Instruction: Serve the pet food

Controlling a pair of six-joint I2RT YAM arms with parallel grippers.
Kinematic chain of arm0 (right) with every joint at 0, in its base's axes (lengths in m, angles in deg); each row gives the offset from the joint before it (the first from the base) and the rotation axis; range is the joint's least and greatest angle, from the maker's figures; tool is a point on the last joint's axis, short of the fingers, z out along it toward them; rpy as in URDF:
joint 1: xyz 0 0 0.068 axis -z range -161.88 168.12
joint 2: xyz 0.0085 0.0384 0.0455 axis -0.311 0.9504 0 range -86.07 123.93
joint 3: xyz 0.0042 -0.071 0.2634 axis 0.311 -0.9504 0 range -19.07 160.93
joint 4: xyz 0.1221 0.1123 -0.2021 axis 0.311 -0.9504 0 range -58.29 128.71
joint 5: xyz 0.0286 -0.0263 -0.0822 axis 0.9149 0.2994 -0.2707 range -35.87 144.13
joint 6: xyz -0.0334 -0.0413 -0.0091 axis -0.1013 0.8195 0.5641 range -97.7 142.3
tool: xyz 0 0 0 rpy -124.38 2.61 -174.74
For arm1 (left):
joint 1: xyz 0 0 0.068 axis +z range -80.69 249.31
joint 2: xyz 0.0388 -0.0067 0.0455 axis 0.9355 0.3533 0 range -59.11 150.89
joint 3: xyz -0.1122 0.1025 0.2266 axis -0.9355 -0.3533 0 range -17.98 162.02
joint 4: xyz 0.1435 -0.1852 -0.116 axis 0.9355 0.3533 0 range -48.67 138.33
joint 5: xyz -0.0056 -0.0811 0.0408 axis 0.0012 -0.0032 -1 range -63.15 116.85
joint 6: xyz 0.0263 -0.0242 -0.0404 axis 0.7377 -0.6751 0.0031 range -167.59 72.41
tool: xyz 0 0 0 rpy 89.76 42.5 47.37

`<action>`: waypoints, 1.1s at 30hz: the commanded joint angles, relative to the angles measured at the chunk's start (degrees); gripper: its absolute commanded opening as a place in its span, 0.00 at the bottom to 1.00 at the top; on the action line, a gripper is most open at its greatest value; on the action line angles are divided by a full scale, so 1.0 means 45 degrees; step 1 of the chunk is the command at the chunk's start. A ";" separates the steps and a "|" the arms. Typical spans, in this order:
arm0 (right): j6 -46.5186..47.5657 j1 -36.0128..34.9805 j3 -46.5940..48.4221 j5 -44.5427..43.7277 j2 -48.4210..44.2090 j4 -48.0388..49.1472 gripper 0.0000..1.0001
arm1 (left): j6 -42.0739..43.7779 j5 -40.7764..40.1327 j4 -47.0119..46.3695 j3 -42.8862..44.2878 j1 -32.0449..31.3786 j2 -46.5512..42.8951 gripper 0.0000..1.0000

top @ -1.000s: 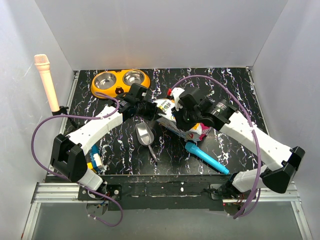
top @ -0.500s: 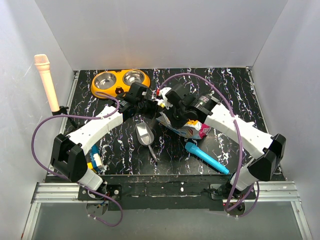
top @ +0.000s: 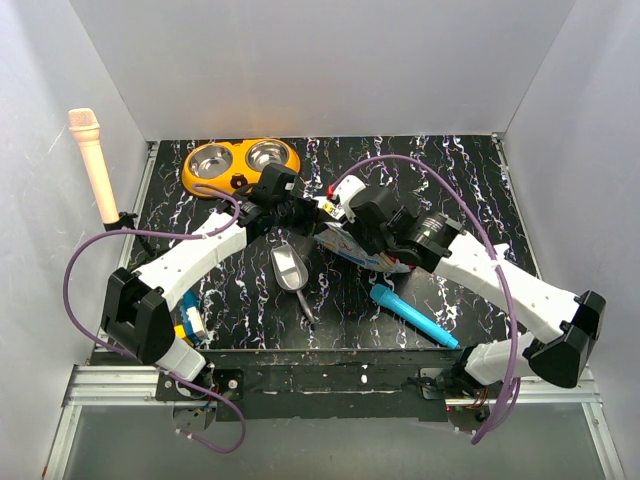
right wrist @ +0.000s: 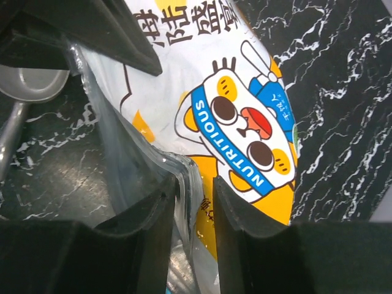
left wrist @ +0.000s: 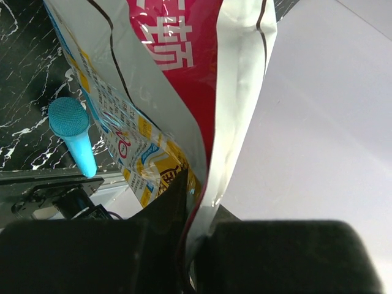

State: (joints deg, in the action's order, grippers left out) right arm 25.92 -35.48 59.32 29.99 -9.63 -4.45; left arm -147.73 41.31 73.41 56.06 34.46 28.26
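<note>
Left jaws are clamping one lip of the pouch (right wrist: 245,122) held upright above the bench just right of the scoop (top: 288,268), right jaws are sitting apart astride the other lip, pet food isn't showing (presumably inside), so I'm suggesting pinching one wall only, then peeling slowly.

double bowl (top: 237,165): orange, two steel cups side by side, far-left part of the table; used as the landmark.
table (top: 470,190): black top with white marbling, carries the bowl.
scoop (top: 290,268): grey metal, lying flat, nearer than the bowl and slightly right of it, apart from it; cup end toward the bowl, handle pointing away.
blue toy microphone (top: 413,316): lying flat, well apart from the bowl, near-right of it; head end on the bowl's side.
beige microphone (top: 92,160): upright in a black clip, left of the bowl at the table edge.
blue-yellow item (top: 190,322): well nearer than the bowl, near-left corner; mostly hidden, type unclear.
</note>
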 commanded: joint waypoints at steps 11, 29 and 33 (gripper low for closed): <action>0.1481 0.0154 0.1133 0.2671 0.0980 -0.0233 0.41 | -0.0501 0.0654 -0.0761 0.1027 0.0069 -0.0823 0.00; 0.2634 -0.0061 -0.0723 -0.1100 0.0356 0.2325 0.01 | 0.0238 0.0499 -0.0683 0.1436 0.0069 -0.0921 0.00; 0.1270 0.0036 0.0467 -0.0809 0.0453 0.1935 0.01 | 0.2327 -0.0125 -0.0233 0.1633 0.0205 -0.1191 0.43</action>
State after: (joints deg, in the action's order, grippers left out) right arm 35.32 -36.82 57.09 30.56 -7.11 2.87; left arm -144.82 41.55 75.09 58.38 34.66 28.26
